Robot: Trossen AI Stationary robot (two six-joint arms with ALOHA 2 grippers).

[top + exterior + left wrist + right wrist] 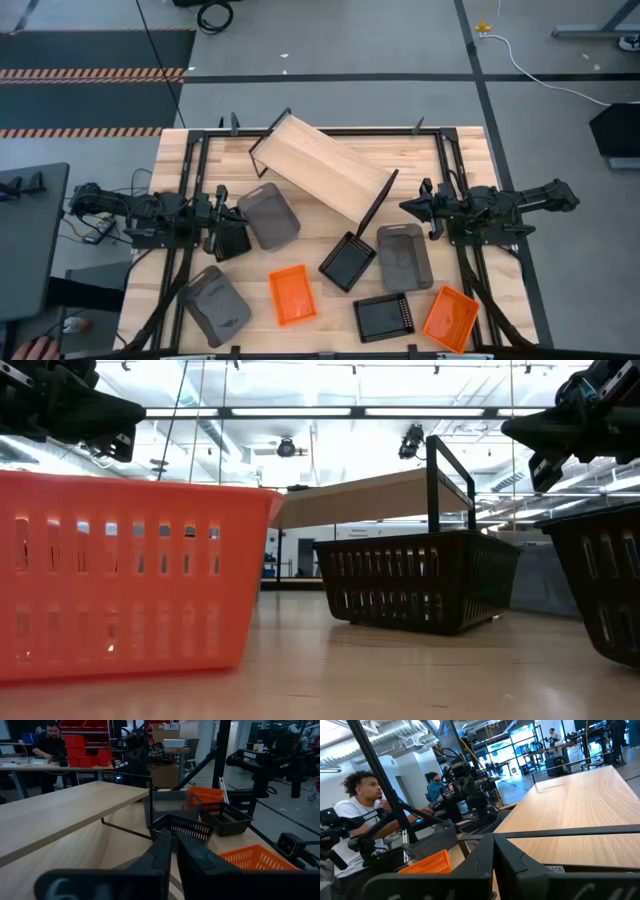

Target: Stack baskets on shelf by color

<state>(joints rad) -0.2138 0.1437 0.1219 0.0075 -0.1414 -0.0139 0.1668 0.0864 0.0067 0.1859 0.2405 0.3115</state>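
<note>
Left gripper (222,215): arm lying low over the worktop's (330,300) left side, reaching inward; fingers (165,851) pressing nearly together, holding nothing.

Right gripper (412,205): arm stretching level from the right side, pointing at the shelf's end frame; fingers (485,851) sitting fully closed, empty.

Shelf (320,165): lying askew across the worktop's far middle, carrying nothing.

Baskets: three grey (268,213) (213,305) (403,255), two orange (292,295) (450,318), three black (348,262) (383,317) (232,240), all sitting scattered on the worktop.
</note>
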